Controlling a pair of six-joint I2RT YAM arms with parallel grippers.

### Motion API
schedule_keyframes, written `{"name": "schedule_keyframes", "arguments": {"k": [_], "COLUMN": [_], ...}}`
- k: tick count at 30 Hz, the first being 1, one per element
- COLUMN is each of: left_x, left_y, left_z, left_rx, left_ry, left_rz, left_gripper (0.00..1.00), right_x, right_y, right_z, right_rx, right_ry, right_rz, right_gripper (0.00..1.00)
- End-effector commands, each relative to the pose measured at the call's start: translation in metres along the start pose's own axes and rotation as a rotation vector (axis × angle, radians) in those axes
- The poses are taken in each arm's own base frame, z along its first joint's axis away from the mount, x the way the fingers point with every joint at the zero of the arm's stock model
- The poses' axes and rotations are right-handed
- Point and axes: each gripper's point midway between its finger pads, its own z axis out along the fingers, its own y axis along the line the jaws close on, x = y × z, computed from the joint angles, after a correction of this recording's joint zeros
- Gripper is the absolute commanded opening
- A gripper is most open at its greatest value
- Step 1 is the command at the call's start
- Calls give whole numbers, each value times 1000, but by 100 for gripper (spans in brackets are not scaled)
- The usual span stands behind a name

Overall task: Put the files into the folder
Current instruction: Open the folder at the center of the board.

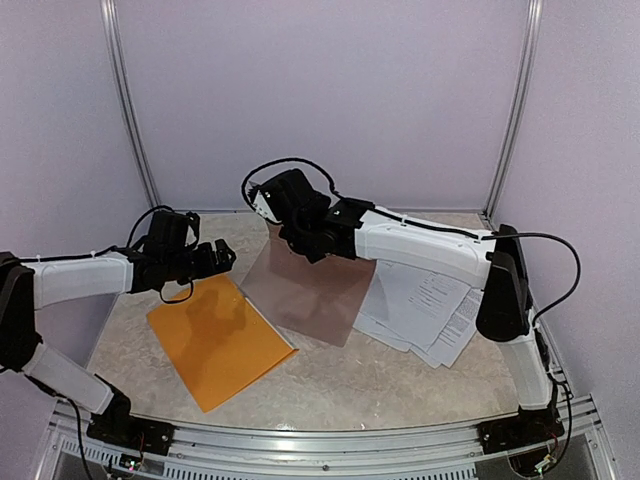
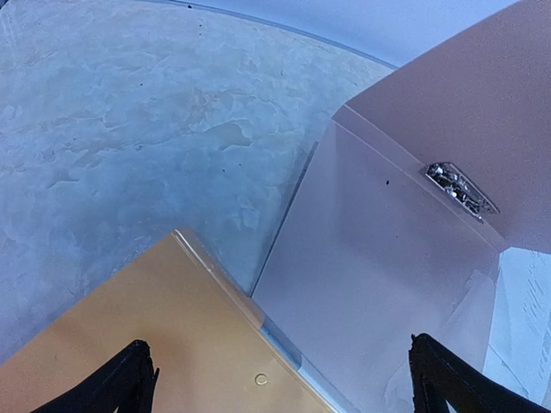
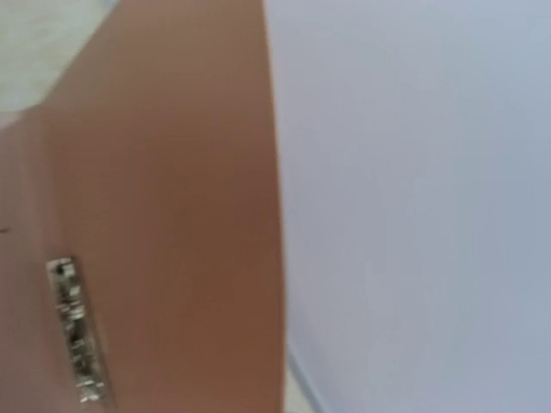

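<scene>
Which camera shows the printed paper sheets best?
Top external: the paper sheets lie fanned out there, partly under the right arm. Left wrist catches only a sliver at its right edge; right wrist shows none.

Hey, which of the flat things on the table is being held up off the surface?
The grey-brown folder in the middle: the right gripper, shut on it, holds its far part up. The orange folder and the white files lie flat.

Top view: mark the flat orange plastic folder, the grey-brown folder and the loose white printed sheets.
Orange folder (image 1: 215, 345), top view, cover's middle.
Grey-brown folder (image 1: 315, 295), top view, its lower half.
White sheets (image 1: 420, 297), top view, top sheet's middle.
</scene>
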Motion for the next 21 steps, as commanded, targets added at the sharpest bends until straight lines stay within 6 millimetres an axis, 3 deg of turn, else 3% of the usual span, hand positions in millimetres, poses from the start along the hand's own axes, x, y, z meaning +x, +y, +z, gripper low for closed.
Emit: {"name": "schedule_keyframes", "arguments": {"k": [1, 4, 14, 21], "left_x": [-2, 6, 1, -1], "left_y": [-30, -43, -85, -103], "left_z": [7, 14, 27, 41], "left_rx": [74, 90, 215, 274], "left_ry": [8, 33, 33, 57], "left_rz": [23, 51, 101, 82], "left_gripper": [99, 99, 99, 99], "right_x": [3, 6, 21, 11], "right_y": [-82, -107, -184, -197], "right_z": [-19, -25, -59, -80], "right_rx": [127, 171, 264, 181], "right_ry": [29, 42, 36, -74], "right_rz": [104, 125, 224, 332], "right_gripper": [0, 0, 0, 0]}}
